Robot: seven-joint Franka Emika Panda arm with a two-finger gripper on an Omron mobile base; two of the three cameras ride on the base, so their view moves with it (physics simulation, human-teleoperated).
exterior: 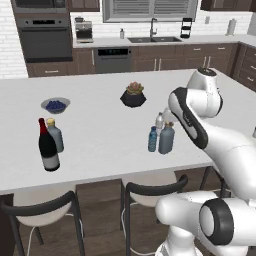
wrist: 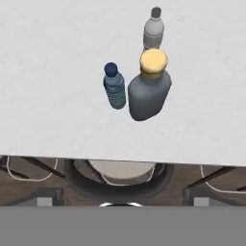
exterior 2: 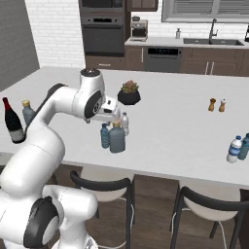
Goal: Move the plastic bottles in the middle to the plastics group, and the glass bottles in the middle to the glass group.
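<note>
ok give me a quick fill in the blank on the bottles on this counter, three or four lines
1. The grey-blue bottle in the middle cluster has a ____ cap.
2. The shortest bottle in that cluster, the small blue bottle, has a dark ____ cap.
3. The dark wine bottle stands beside a shorter bottle with a ____ cap.
4. The black pot holds a ____.

Missing words: yellow; blue; yellow; plant

Below the hand, the white tabletop (wrist: pixel 53 72) carries a small blue bottle (wrist: pixel 114 86) just beside a yellow-capped grey bottle (wrist: pixel 150 89). A clear grey-capped bottle (wrist: pixel 153 30) stands just beyond them.
</note>
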